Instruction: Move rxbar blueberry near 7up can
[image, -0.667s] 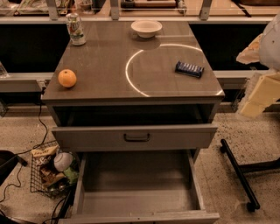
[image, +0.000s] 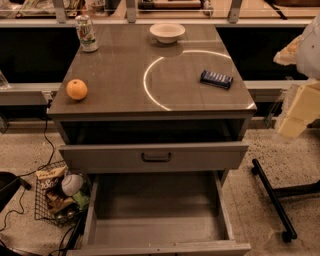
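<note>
4 objects share the grey surface (image: 120, 70) of a cabinet. The rxbar blueberry (image: 216, 78) lies flat near the right edge. The 7up can (image: 87, 32) stands upright at the far-left corner, well apart from it. A white bowl (image: 167, 32) sits at the far edge between them, and an orange (image: 77, 89) rests near the front-left edge.

The robot's gripper (image: 289, 52) hangs at the upper right of the view, off the side of the surface and clear of every object. Whether it is open, closed or holding anything cannot be told from here, though the bar lies untouched. One of the gripper's pale fingers shows below.

The bar's spot on the right likely suits an approach from that side. Lying flat, it probably calls for a grasp from above. The task appears not yet begun: the bar must cross the whole surface diagonally to reach the can. The bowl stands close to that path, so the carry should pass in front of it. The can is tall and light, so it could tip if the bar is set down too close.

Below, 2 drawers stand open: the upper drawer (image: 155, 157) slightly, the lower drawer (image: 155, 225) pulled far out.
</note>
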